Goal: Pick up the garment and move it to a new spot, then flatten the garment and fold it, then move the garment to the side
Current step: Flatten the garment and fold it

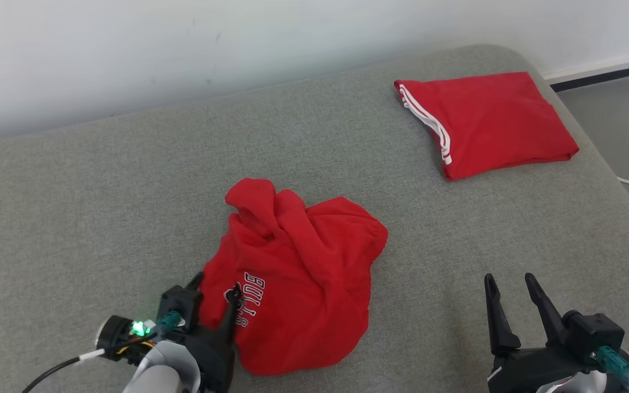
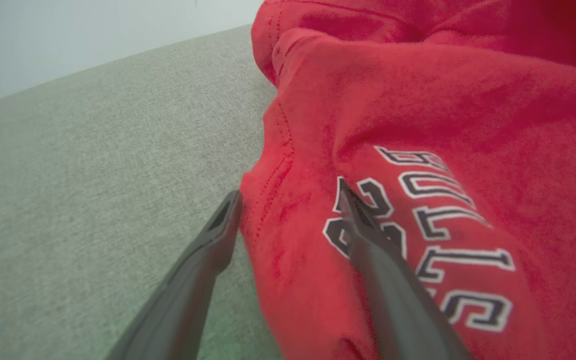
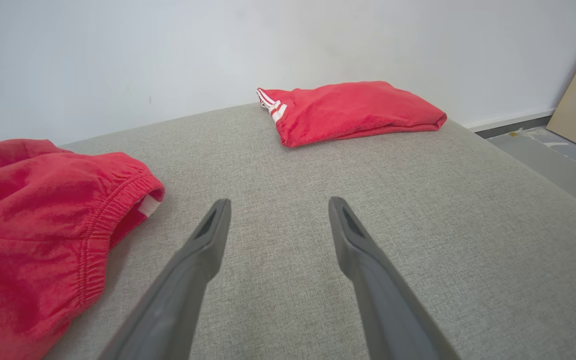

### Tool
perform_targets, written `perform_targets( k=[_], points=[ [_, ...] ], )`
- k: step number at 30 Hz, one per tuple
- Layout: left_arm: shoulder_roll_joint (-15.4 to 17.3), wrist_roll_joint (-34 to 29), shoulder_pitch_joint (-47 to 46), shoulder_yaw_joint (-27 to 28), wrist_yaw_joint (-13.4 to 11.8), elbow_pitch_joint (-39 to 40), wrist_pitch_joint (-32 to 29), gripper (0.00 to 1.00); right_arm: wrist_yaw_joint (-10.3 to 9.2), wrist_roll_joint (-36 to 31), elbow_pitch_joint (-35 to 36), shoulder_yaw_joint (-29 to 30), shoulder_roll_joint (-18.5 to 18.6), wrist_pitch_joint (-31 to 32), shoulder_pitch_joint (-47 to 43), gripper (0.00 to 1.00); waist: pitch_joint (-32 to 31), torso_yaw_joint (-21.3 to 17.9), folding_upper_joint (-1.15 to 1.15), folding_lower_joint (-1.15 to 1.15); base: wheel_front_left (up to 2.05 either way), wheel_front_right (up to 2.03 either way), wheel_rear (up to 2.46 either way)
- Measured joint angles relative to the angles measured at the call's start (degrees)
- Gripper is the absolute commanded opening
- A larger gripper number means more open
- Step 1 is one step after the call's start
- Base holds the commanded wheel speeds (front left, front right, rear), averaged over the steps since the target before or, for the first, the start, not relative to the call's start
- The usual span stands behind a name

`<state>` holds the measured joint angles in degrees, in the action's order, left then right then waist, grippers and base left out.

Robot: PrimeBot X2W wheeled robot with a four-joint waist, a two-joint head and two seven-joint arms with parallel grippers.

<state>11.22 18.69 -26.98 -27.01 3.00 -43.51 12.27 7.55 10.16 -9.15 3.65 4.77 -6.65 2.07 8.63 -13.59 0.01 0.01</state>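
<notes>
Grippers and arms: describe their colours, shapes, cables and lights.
The left gripper has two long dark tapering fingers on a black body, a teal plug, a lit green light, a black cable with a white band, and a pale grey forearm. The right gripper matches: dark fingers, black body, teal plug.

Bare indoor room — grey upholstered surface [image 1: 101, 191], white wall [image 1: 183, 43], skirting [image 1: 609, 74], grey floor [image 1: 623, 131]

Crumpled garment [image 1: 298, 273] mid-frame is bright red, with black lettering [image 1: 251, 300] outlined in white. The folded garment [image 1: 494, 123] at upper right is the same red with white stripes along one edge. The padded surface [image 1: 101, 207] is a flecked grey weave, the wall [image 1: 129, 49] white-ish, the fingers [image 1: 497, 322] black.
</notes>
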Motion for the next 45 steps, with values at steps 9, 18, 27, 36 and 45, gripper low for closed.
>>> perform_targets(
  k=[9,18,27,36,45],
  points=[
    [-2.59,1.42,-1.05,-0.3,-0.19,-5.94,0.55,0.0,0.0,-0.1,-0.32,0.16,-0.09,-0.1,0.15,1.0,-1.38,0.67,0.0,0.0,0.0,0.0,0.0],
    [-1.8,2.65,1.49,4.05,-3.09,2.02,2.63,0.0,0.0,-0.15,0.09,0.97,-0.01,0.08,-1.63,1.0,-2.98,3.92,0.0,-0.01,0.0,0.0,0.0],
    [-0.34,4.57,15.63,8.94,-7.65,15.6,2.77,0.0,0.0,-0.18,0.48,0.77,-0.02,0.93,-2.65,1.0,-4.57,9.48,0.0,-0.01,0.0,0.0,0.0],
    [-1.13,6.84,24.46,10.78,-8.65,18.5,2.77,1.0,0.0,-0.13,0.2,0.3,0.12,1.63,-3.42,1.0,-6.74,12.43,0.0,-0.01,0.0,0.0,0.0],
    [-1.51,1.32,24.99,17.92,-10.2,31.74,2.78,1.0,0.0,0.01,0.23,-0.65,0.57,2.12,-3.88,1.0,-8.72,13.26,-0.01,-0.01,0.0,0.0,0.0]
  ],
)
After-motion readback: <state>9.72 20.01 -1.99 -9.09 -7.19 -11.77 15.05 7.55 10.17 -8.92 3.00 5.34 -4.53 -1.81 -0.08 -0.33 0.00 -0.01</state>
